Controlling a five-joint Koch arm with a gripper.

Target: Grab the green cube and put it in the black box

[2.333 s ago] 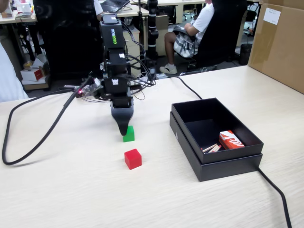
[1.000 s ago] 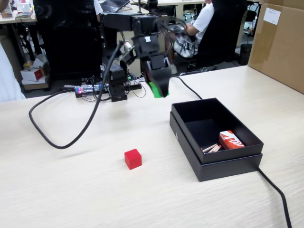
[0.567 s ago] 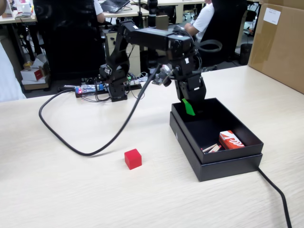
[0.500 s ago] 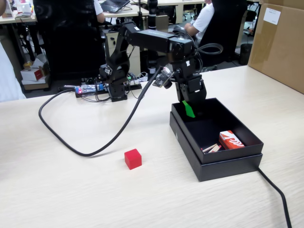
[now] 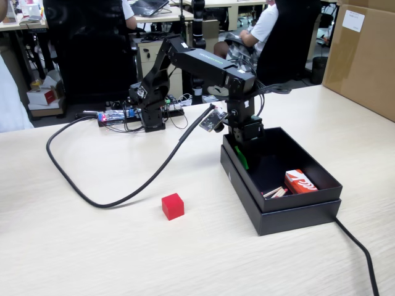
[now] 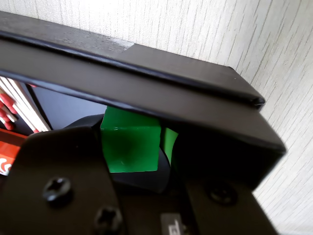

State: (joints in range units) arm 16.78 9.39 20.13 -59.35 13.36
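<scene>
The green cube [image 6: 129,144] sits between my gripper's [image 6: 134,132] jaws in the wrist view, with the black jaw on its left and the green pointed tip [image 6: 169,141] on its right. The gripper is shut on it. In the fixed view my gripper [image 5: 242,158] hangs inside the black box [image 5: 290,219], low against the box's near-left wall. Only a sliver of green shows there. In the wrist view the stepped rim of the black box [image 6: 146,68] crosses just above the cube.
A red cube [image 5: 173,206] lies on the table left of the box. A red and white pack [image 5: 300,182] and some matches [image 5: 274,192] lie in the box's front end. A black cable [image 5: 123,197] loops across the table. A big cardboard box [image 5: 364,55] stands at the far right.
</scene>
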